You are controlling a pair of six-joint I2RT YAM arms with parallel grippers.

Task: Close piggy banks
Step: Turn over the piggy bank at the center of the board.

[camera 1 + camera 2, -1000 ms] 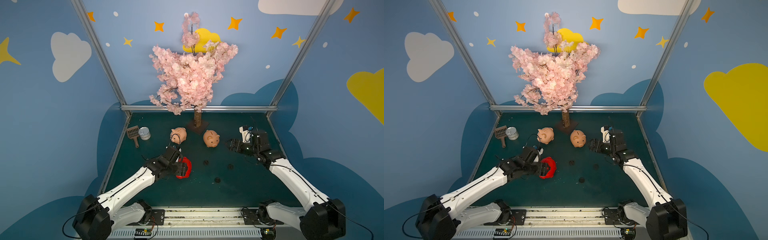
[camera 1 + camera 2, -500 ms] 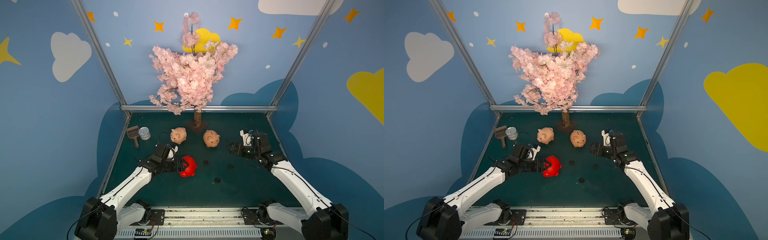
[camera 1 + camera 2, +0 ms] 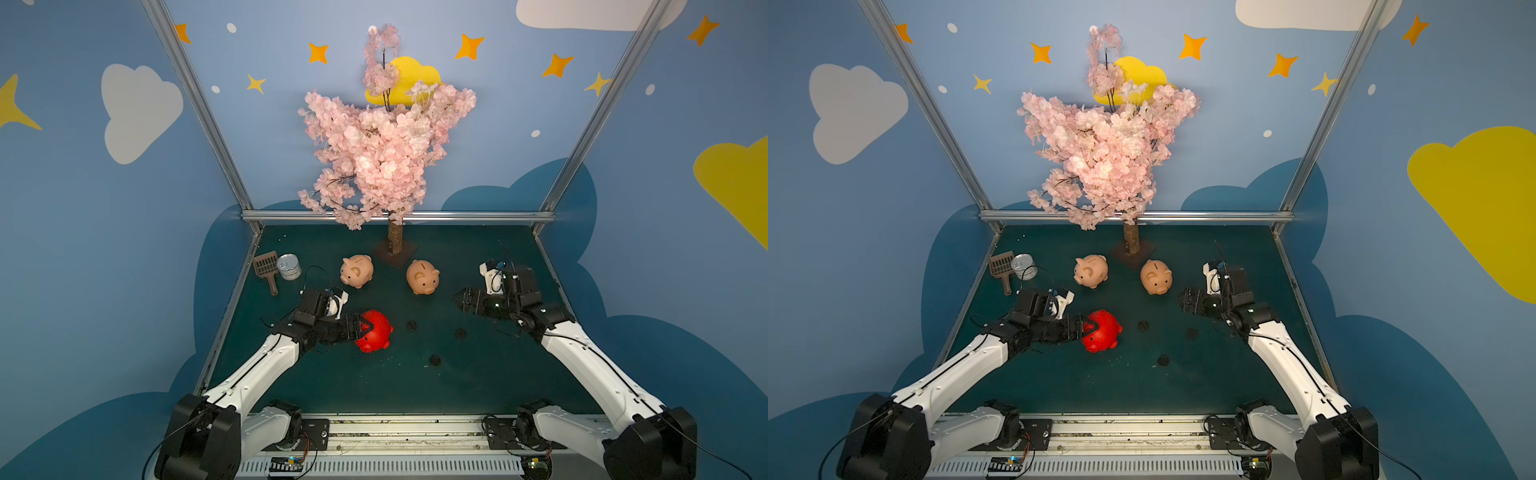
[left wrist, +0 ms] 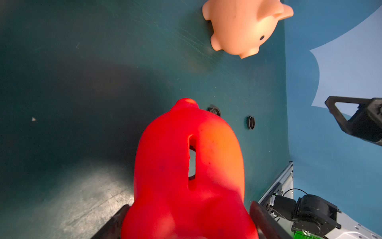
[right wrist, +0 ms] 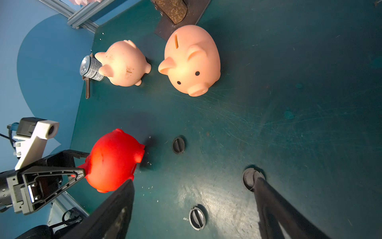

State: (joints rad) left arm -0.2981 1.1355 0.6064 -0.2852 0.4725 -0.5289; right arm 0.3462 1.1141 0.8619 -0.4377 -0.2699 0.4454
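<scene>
A: Containers?
B: Three pigs were logged. The red piggy bank (image 3: 376, 337) was clamped at its head end by the left gripper (image 3: 365, 327), one finger pressed on each side, over the near-left of the green mat (image 3: 353, 386). Whether the mat was touched could not be told.

A: Contents?
B: None were seen. Only a pale patch was made out through the coin slot (image 4: 192, 161). The peach piggy bank (image 3: 356, 271) and the second peach piggy bank (image 3: 423, 277) were stood upright farther back, either side of the tree base (image 3: 395, 254), apart from each other. A silver tin can (image 3: 289, 266) was set at the back left, touching a brown slotted scoop (image 3: 266, 266). Its inside was not shown.

A: Right arm?
B: The right gripper (image 3: 459, 300) was held with its fingers spread wide, and nothing was gripped.

A: Surfaces?
B: The pigs were noted as smooth and rounded. Brown smudges were seen on the first peach one. The mat was scratched. A black round plug (image 3: 412, 325), a second plug (image 3: 460, 333) and a third plug (image 3: 435, 360) were left loose on it, each with a raised bar across it.
</scene>
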